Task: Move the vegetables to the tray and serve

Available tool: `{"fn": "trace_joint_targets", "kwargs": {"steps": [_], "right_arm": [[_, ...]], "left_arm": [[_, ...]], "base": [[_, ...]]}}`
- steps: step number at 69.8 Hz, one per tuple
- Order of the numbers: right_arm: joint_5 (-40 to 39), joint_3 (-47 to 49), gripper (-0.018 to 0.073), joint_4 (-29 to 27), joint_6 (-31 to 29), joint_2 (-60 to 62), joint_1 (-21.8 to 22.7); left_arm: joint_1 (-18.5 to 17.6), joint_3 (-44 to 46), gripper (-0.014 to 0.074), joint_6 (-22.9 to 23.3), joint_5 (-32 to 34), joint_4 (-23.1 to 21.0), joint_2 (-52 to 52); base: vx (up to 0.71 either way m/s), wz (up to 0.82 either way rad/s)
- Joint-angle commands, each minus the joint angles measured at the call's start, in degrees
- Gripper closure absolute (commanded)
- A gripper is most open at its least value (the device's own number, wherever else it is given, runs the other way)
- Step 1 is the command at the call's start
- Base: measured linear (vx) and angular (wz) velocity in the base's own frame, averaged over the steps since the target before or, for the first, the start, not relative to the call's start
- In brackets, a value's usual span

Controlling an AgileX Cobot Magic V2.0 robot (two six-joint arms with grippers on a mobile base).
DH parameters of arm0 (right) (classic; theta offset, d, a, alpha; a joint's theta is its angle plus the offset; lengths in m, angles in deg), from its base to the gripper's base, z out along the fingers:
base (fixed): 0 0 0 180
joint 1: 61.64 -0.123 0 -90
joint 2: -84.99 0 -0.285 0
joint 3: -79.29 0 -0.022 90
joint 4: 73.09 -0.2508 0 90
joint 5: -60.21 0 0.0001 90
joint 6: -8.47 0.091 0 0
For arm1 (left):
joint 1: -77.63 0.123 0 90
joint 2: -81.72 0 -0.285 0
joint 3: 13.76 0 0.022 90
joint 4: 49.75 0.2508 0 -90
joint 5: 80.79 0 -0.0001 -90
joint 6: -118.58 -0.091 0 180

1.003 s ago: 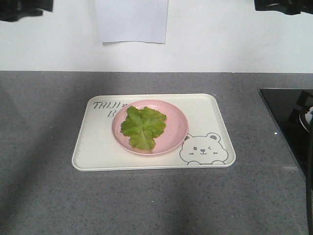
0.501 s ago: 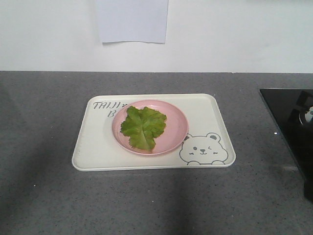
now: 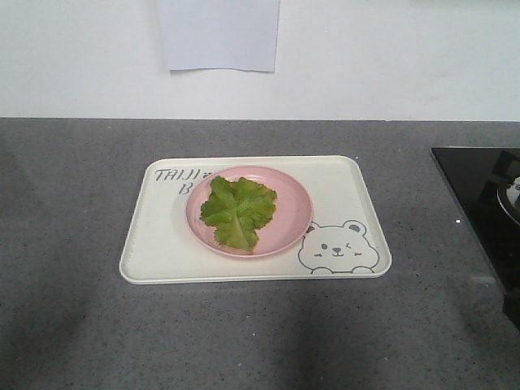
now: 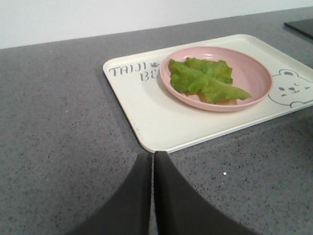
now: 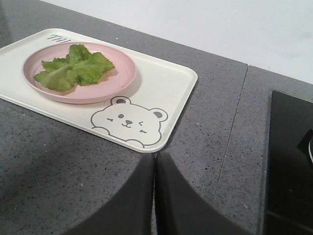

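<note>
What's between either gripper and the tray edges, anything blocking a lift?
Nothing visible. The left gripper, shut, sits just off the tray at its near left corner; the right gripper, shut, sits off the bear corner. Only bare countertop lies between. The lettuce leaf rests on the pink plate.

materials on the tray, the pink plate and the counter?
Tray: looks like cream melamine or plastic, smooth satin, printed grey lettering and bear, rounded moulded rim. Pink plate: likely the same kind of plastic, matte, uniform colour, faint sheen at the rim. Counter: grey speckled stone or composite, matte; cannot tell which from the look alone.
</note>
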Motion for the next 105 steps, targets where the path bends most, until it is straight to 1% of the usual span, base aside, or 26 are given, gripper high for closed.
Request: {"fn": "trace_joint_targets", "kwargs": {"steps": [1,42,52,56,58,61,67,74,84,88,93,97,105], "right_arm": [[-4.1,1.5,0.0565,-0.5,-0.2,-0.4,0.1],[-4.0,1.5,0.0565,-0.5,-0.2,-0.4,0.1],[-3.9,1.5,0.0565,-0.5,-0.2,-0.4,0.1],[-3.7,1.5,0.0565,-0.5,-0.2,-0.4,0.1],[-3.7,1.5,0.0565,-0.5,-0.2,-0.4,0.1],[-3.7,1.5,0.0565,-0.5,-0.2,-0.4,0.1],[-3.7,1.5,0.0565,-0.5,-0.2,-0.4,0.1],[-3.7,1.5,0.0565,-0.5,-0.2,-0.4,0.1],[-3.7,1.5,0.0565,-0.5,-0.2,-0.4,0.1],[-3.7,1.5,0.0565,-0.5,-0.2,-0.4,0.1],[-3.7,1.5,0.0565,-0.5,-0.2,-0.4,0.1],[-3.7,1.5,0.0565,-0.5,-0.2,-0.4,0.1],[-3.3,1.5,0.0565,-0.5,-0.2,-0.4,0.1]], "left_arm": [[-0.2,1.6,0.0603,0.5,5.7,-0.8,-0.3],[-0.2,1.6,0.0603,0.1,5.6,-0.6,-0.3],[-0.1,1.0,0.0603,-0.1,5.6,3.0,0.3],[0.7,-0.6,0.0603,0.0,8.6,5.1,0.7],[1.7,-2.0,0.0603,0.0,11.2,5.8,1.2],[3.0,-4.0,0.0603,0.0,14.8,5.9,2.1],[6.3,-9.5,0.0602,0.9,19.9,5.7,5.2],[9.3,-15.7,0.0602,3.0,23.8,5.7,9.7],[13.4,-22.9,0.0602,5.5,24.3,5.7,17.2],[15.0,-24.9,0.0602,7.3,24.2,5.7,20.6],[16.6,-24.8,0.0602,8.2,19.2,5.7,24.2],[17.3,-24.8,0.0602,8.3,18.6,5.7,24.3],[17.3,-24.8,0.0602,9.2,17.1,5.7,23.4]], "base": [[0.00,0.00],[0.00,0.00],[0.00,0.00],[0.00,0.00],[0.00,0.00],[0.00,0.00],[0.00,0.00],[0.00,0.00],[0.00,0.00],[0.00,0.00],[0.00,0.00],[0.00,0.00],[0.00,0.00]]}}
